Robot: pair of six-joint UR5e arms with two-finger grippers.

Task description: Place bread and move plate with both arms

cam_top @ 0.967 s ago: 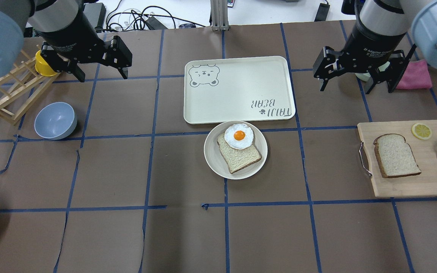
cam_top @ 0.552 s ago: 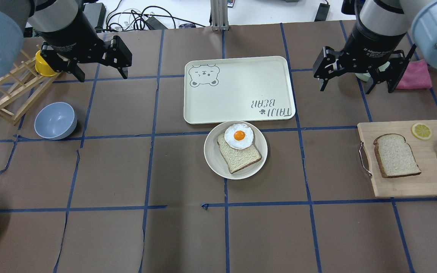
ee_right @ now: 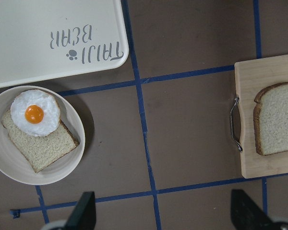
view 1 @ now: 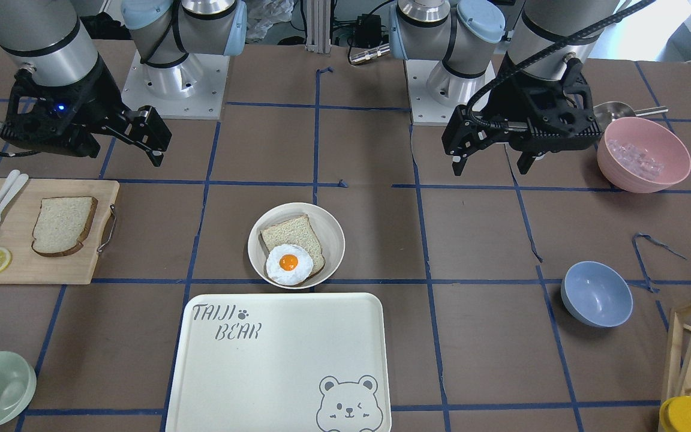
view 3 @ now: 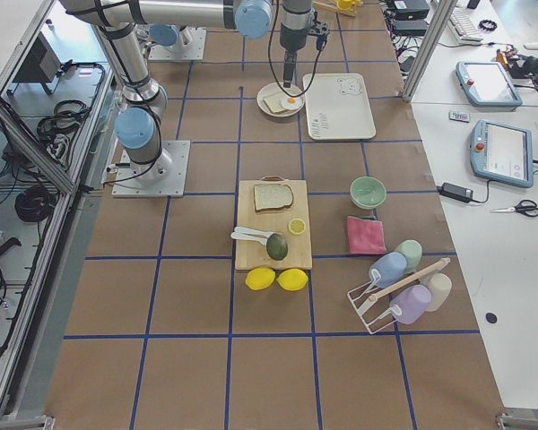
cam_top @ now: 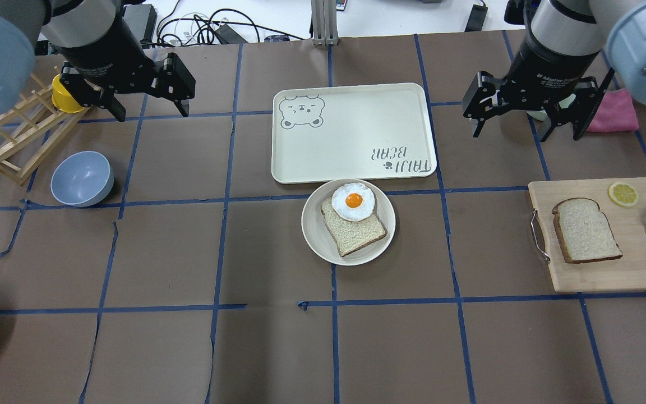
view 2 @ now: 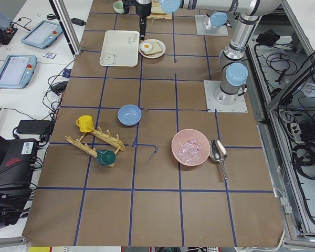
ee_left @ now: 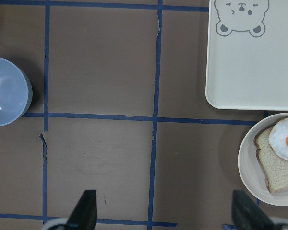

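Note:
The bread (cam_top: 586, 230) lies flat on a wooden cutting board at the table's right; it also shows in the front view (view 1: 63, 225) and the right wrist view (ee_right: 276, 117). The cream plate (cam_top: 309, 224) sits mid-table in front of the tray and holds another slice topped with a fried egg (cam_top: 353, 201). The plate also shows in other views (view 1: 335, 240) (ee_left: 246, 165) (ee_right: 67, 160). My left gripper (cam_top: 151, 112) (view 1: 490, 170) hangs open and empty above the table's far left. My right gripper (cam_top: 526, 132) (view 1: 84, 150) hangs open and empty, beyond the cutting board.
A white bear-printed tray (cam_top: 351, 132) lies just beyond the plate. The cutting board (cam_top: 631, 264) also carries a lemon slice, an avocado and white cutlery. A blue bowl (cam_top: 82, 178), a wooden rack (cam_top: 14, 134), a pink bowl (view 1: 644, 155) and a pink cloth (cam_top: 614, 112) stand around.
The right arm has not moved. Nothing else has moved either; both grippers stay open.

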